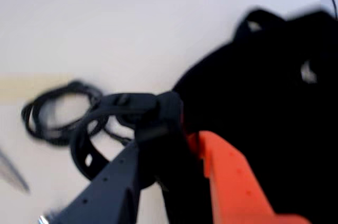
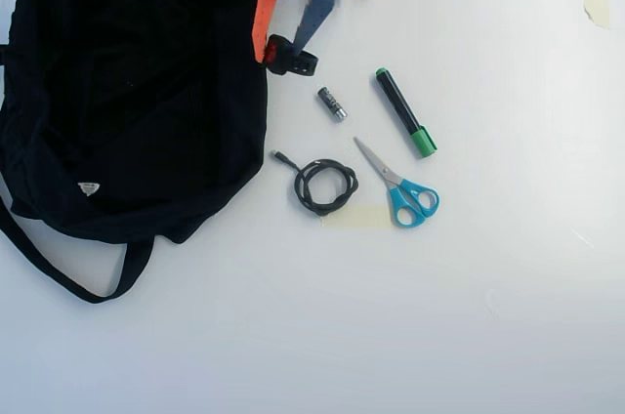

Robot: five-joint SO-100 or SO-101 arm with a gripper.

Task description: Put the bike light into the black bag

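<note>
The bike light [image 2: 293,64] is a small black block with a loop strap, held just off the right edge of the black bag [image 2: 127,82] in the overhead view. My gripper [image 2: 278,51] is shut on it, orange finger toward the bag, dark blue finger on the other side. In the blurred wrist view the bike light [image 1: 163,110] sits between the fingers of the gripper [image 1: 169,139], its strap loop hanging left. The black bag [image 1: 264,102] fills the right side there. The white label [image 2: 89,187] shows on the bag's lower part.
In the overhead view, right of the bag lie a small battery [image 2: 331,103], a black marker with green cap [image 2: 405,112], teal-handled scissors [image 2: 398,185] and a coiled black cable [image 2: 324,186]. The bag's strap [image 2: 59,272] trails toward the lower left.
</note>
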